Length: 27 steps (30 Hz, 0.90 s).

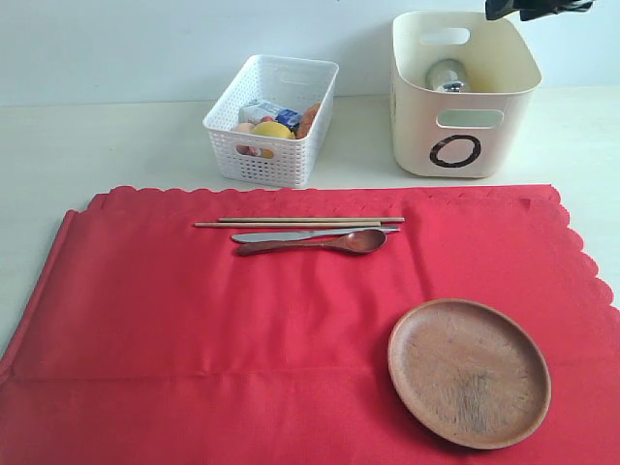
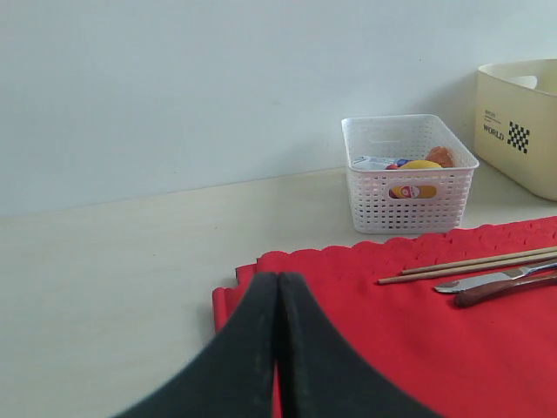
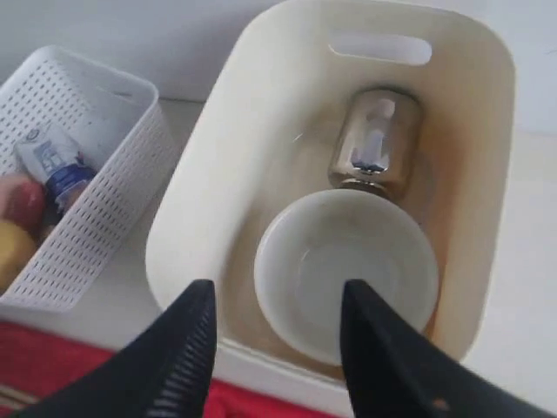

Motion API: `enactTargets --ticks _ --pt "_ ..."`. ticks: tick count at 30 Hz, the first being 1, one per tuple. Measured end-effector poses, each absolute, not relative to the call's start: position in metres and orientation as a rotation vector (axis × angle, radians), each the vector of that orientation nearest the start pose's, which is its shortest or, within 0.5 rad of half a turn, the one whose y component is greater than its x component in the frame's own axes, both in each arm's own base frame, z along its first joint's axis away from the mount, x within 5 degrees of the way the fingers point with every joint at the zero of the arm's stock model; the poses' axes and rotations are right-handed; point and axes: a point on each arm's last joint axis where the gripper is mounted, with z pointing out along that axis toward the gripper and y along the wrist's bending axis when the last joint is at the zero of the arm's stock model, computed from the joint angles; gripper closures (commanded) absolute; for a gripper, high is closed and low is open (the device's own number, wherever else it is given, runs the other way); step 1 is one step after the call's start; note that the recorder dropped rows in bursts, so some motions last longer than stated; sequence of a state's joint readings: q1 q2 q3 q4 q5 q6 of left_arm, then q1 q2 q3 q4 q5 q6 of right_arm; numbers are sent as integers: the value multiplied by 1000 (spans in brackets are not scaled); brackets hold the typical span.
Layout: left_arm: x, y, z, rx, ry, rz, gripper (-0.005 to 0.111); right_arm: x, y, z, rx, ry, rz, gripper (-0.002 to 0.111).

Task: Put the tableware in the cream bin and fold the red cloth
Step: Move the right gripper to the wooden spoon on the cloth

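My right claw [image 3: 277, 300] hung over the cream bin [image 3: 196, 183], jaws apart w/ nothing between them. Down inside the bin sat the pale bowl [image 3: 357, 279], mouth up, and just beside it at the far end lay the steel cup [image 3: 376, 139], on its side I think, though the glare made that hard to read. In the ext. view that claw [image 1: 538, 8] showed only as a dark tip at the top edge, above the bin's [image 1: 417, 121] back rim.

My left claw [image 2: 278, 287] was closed tight, fingers pressed together, holding nothing, well above the table, off to the left of the red cloth [image 2: 418, 348].

The cloth [image 1: 194, 329] lay spread flat over most of the table [image 1: 97, 145], unfolded, scalloped edge toward the containers. On it, toward the back middle, lay the chopsticks [image 1: 300, 223] side by side, then the knife [image 1: 281, 235], then the wooden spoon [image 1: 320, 243], all roughly parallel and close together. The brown plate [image 1: 469, 371] sat at the front right of the cloth, well apart from them.

The white basket [image 1: 271, 116] w/ food items stood left of the bin, both just behind the cloth.
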<state>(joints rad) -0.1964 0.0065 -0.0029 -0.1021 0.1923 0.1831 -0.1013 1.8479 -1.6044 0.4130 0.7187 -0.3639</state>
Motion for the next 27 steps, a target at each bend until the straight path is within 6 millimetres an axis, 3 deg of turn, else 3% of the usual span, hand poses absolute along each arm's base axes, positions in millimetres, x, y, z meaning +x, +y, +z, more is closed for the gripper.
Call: enactTargets --ticks 11,19,27 --pt "55 -13 196 248 1661 -102 106 386 -7 338 -327 2433 300 63" --pt "55 -13 196 248 1661 -102 106 369 21 345 -775 2308 614 63" --pt "55 -13 196 248 1661 -102 106 374 66 323 -1045 2266 676 63"
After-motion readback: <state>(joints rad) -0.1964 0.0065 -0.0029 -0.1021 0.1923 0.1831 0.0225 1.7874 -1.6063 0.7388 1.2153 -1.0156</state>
